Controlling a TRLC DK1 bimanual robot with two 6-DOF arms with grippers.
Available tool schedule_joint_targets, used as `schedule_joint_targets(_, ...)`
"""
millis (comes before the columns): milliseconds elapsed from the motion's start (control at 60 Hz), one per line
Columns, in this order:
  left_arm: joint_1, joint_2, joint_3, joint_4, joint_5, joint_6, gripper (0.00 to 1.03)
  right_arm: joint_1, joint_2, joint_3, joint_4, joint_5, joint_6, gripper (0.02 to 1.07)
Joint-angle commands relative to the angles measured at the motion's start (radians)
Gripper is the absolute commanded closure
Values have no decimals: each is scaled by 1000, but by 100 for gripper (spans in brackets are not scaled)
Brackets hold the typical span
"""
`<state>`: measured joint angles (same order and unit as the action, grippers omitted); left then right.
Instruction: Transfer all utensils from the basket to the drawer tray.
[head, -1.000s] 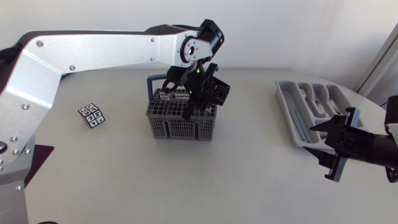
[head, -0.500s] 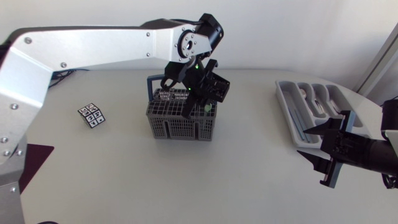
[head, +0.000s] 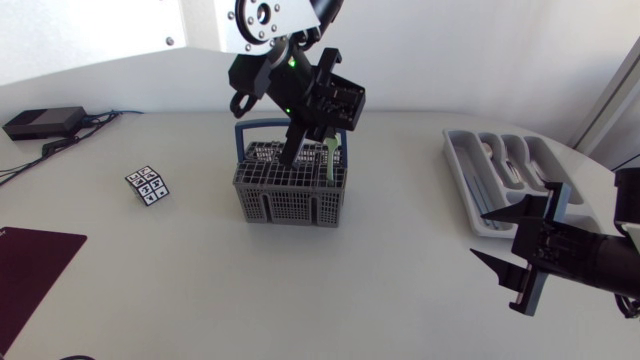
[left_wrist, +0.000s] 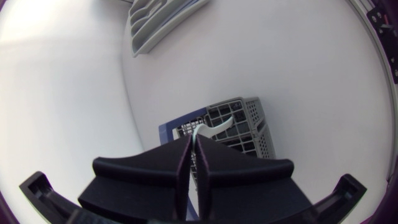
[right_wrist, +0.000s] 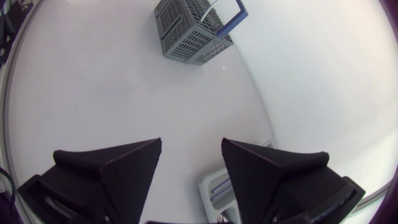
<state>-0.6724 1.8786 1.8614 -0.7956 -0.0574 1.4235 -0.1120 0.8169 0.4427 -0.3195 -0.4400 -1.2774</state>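
CHANGE: lifting the green utensil (head: 328, 158) out of the basket (head: 290, 205) over the last 1 s (tip still inside) | GRIP: pinching it in the nearly closed left gripper (left_wrist: 194, 144); holding right gripper (head: 484, 234) wide open, empty | NEXT: probably carrying to tray (head: 465, 178) at 3 o'clock.

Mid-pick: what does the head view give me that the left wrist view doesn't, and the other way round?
Head view only: the right gripper, open and well away from the basket, plus the marker card and dark mat. Left wrist view only: a close look at the left gripper closed on the utensil from both sides. Both: basket, utensil, drawer tray.
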Motion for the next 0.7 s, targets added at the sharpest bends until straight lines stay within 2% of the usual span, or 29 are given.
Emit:
schedule_joint_targets(0, -12, -45, -38, -11, -19, -24, 100, 28, -32, -19, -16, 15, 43, 34)
schedule_joint_targets(133, -23, -91, -74, 9, -41, -54, 100, 75, -73, -22, -26, 40, 90, 34)
schedule_joint_targets(283, -29, -136, -105, 19, -45, -159, 100, 144, -104, -9, -18, 80, 207, 30)
schedule_joint_targets(433, -32, -203, -206, 128, -62, -232, 100, 221, -131, 1, -15, 122, 285, 30)
schedule_joint_targets(500, -42, -236, -238, 164, -85, -327, 100, 255, -142, 11, -9, 142, 336, 30)
schedule_joint_targets(600, -62, -248, -245, 165, -98, -485, 100, 293, -144, 34, 2, 153, 421, 30)
schedule_joint_targets(683, -82, -246, -257, 165, -104, -623, 100, 360, -133, 53, 25, 204, 494, 30)
